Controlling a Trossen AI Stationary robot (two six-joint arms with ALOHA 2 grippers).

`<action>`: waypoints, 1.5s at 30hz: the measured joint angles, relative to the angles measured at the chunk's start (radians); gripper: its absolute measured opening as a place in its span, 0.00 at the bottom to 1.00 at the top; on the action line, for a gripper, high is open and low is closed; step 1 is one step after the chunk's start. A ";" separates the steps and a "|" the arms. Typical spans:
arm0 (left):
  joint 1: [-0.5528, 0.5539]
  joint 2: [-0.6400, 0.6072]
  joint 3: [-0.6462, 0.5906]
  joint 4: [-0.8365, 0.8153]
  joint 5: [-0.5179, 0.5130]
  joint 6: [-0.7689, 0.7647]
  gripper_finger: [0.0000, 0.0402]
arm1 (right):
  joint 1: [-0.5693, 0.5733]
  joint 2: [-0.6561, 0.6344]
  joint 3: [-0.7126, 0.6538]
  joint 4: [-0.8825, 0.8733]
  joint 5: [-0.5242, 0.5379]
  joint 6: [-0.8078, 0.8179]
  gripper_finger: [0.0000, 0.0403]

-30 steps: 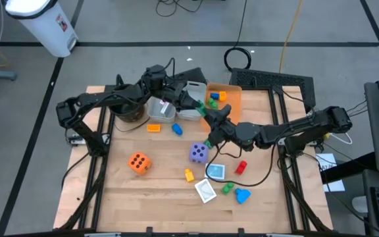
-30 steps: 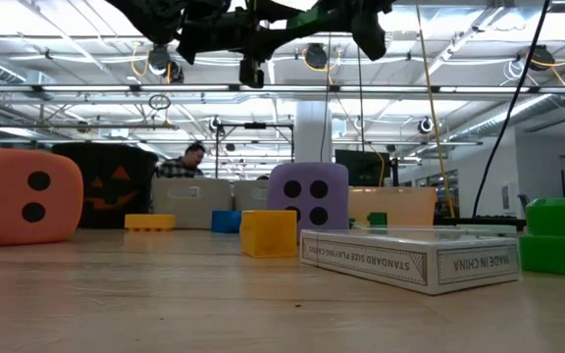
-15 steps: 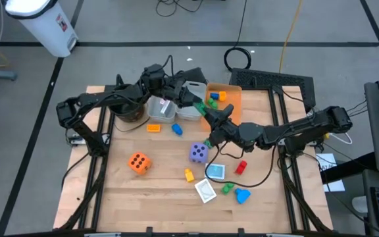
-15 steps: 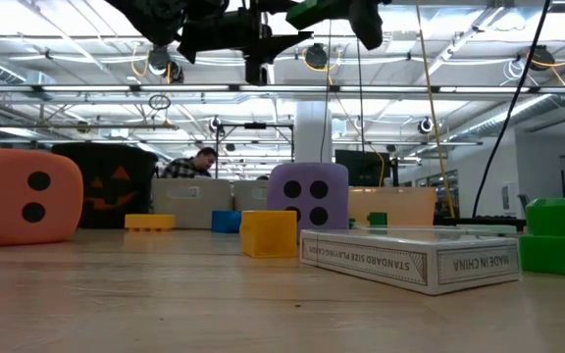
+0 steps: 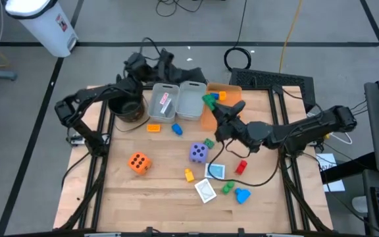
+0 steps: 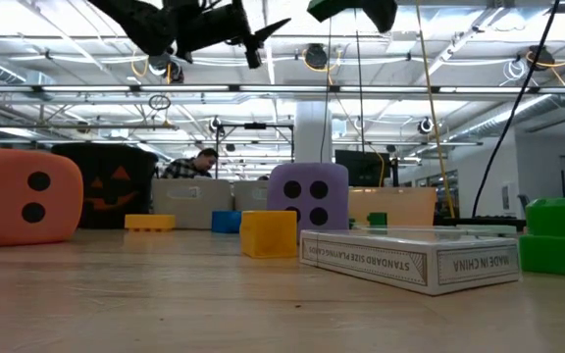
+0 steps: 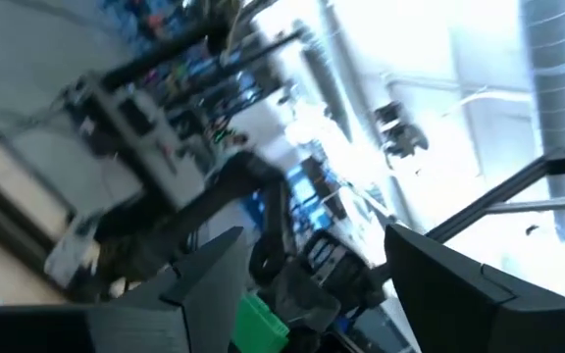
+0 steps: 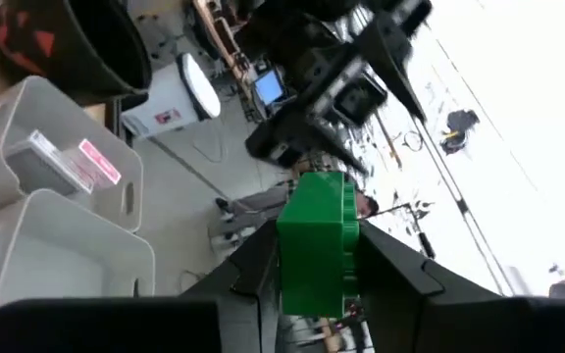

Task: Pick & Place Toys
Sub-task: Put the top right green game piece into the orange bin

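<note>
Toys lie scattered over the wooden worktop [image 5: 143, 191] in the high view: an orange die [image 5: 138, 162], a purple die [image 5: 199, 153], a yellow block [image 5: 189, 175], an orange block [image 5: 153, 128], a small blue block [image 5: 177, 129], a red block [image 5: 241, 166], a teal card [image 5: 216, 171] and a white card [image 5: 205, 191], with a green piece [image 5: 227, 188] and a blue piece [image 5: 243, 195] near the front edge. Along the far edge stand a black pot [image 5: 127, 109], two grey bins [image 5: 163, 103] side by side and an orange bin [image 5: 224, 99]; the left grey bin holds a small pink-and-white item. The right gripper [image 5: 213, 104] is raised over the near edge of the orange bin with its jaws closed on a green block [image 5: 210, 100]. The left gripper [image 5: 166, 60] is raised beyond the far edge of the worktop, behind the grey bins, and has hold of nothing. In the low view, the orange die [image 6: 23, 196], purple die [image 6: 309, 194] and yellow block [image 6: 268, 233] rest on the worktop, with a boxed card deck [image 6: 410, 259] nearest the camera; the green block [image 6: 346, 8] hangs at the top of the picture. In the left wrist view, the jaws stand apart with nothing between them, and the green block [image 7: 261, 324] shows farther off. In the right wrist view, the jaws press on both sides of the green block [image 8: 317, 243], with the grey bins [image 8: 62, 211] beneath.
</note>
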 joint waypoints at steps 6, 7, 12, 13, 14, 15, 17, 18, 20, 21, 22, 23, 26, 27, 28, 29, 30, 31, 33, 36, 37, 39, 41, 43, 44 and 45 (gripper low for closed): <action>0.043 0.000 0.000 0.088 0.007 -0.058 0.58 | -0.056 -0.076 0.000 -0.113 -0.004 0.044 0.23; 0.043 0.000 0.000 0.088 0.012 -0.060 0.58 | -0.068 -0.083 0.000 -0.137 -0.007 0.045 0.23; 0.018 0.000 0.000 0.089 0.049 -0.025 0.55 | -0.154 -0.104 0.000 -0.240 -0.052 0.167 0.23; 0.009 0.000 0.000 0.090 0.049 -0.010 0.55 | -0.174 -0.109 0.000 -0.271 -0.083 0.211 0.23; 0.000 0.000 0.000 0.090 0.049 0.007 0.54 | -0.196 -0.112 0.000 -0.303 -0.116 0.258 0.23; -0.008 0.000 0.000 0.090 0.049 0.027 0.54 | -0.219 -0.112 0.000 -0.334 -0.152 0.305 0.23; -0.023 -0.007 0.000 0.087 0.049 0.067 0.53 | -0.263 -0.112 0.000 -0.407 -0.213 0.397 0.23; -0.029 -0.012 0.000 0.087 0.049 0.086 0.53 | -0.285 -0.112 0.000 -0.448 -0.244 0.439 0.23; -0.046 -0.027 0.000 0.090 0.043 0.127 0.53 | -0.328 -0.112 0.000 -0.529 -0.328 0.516 0.23; -0.051 -0.035 0.000 0.090 0.041 0.145 0.53 | -0.348 -0.112 0.000 -0.571 -0.373 0.557 0.23; -0.054 -0.043 0.000 0.090 0.040 0.160 0.53 | -0.368 -0.112 0.000 -0.612 -0.421 0.599 0.23; -0.058 -0.051 0.000 0.089 0.041 0.170 0.54 | -0.389 -0.111 0.000 -0.651 -0.467 0.639 0.23; -0.064 -0.076 0.000 0.089 0.040 0.180 0.53 | -0.451 -0.111 0.000 -0.748 -0.595 0.744 0.23; -0.063 -0.084 0.000 0.089 0.040 0.181 0.53 | -0.474 -0.111 0.000 -0.773 -0.639 0.776 0.23; -0.063 -0.090 0.000 0.087 0.040 0.181 0.52 | -0.497 -0.111 0.000 -0.796 -0.690 0.811 0.23; -0.063 -0.095 0.000 0.086 0.040 0.181 0.52 | -0.522 -0.110 -0.001 -0.817 -0.743 0.847 0.23; -0.063 -0.099 0.000 0.083 0.040 0.182 0.51 | -0.548 -0.108 -0.001 -0.832 -0.795 0.882 0.23; -0.063 -0.101 0.000 0.083 0.040 0.184 0.51 | -0.571 -0.101 -0.001 -0.839 -0.839 0.913 0.23; -0.063 -0.101 0.000 0.083 0.041 0.185 0.50 | -0.610 -0.089 -0.001 -0.856 -0.895 0.958 0.23; -0.063 -0.100 0.000 0.077 0.049 0.185 0.48 | -0.639 -0.068 -0.002 -0.865 -0.929 0.980 0.23; -0.065 -0.101 0.000 0.071 0.048 0.187 0.48 | -0.647 -0.061 -0.002 -0.863 -0.951 0.985 0.23; -0.071 -0.101 0.000 0.049 0.048 0.203 0.48 | -0.660 -0.045 -0.002 -0.866 -1.006 1.000 0.23; -0.078 -0.100 0.000 0.040 0.047 0.214 0.48 | -0.671 -0.017 0.004 -0.868 -1.038 1.018 0.23; -0.084 -0.100 0.000 0.042 0.047 0.216 0.48 | -0.690 0.018 0.020 -0.905 -1.053 1.036 0.23; -0.087 -0.100 0.000 0.043 0.048 0.218 0.49 | -0.700 0.039 0.036 -0.933 -1.054 1.043 0.23; -0.090 -0.100 0.000 0.043 0.047 0.218 0.49 | -0.711 0.064 0.057 -0.955 -1.055 1.047 0.23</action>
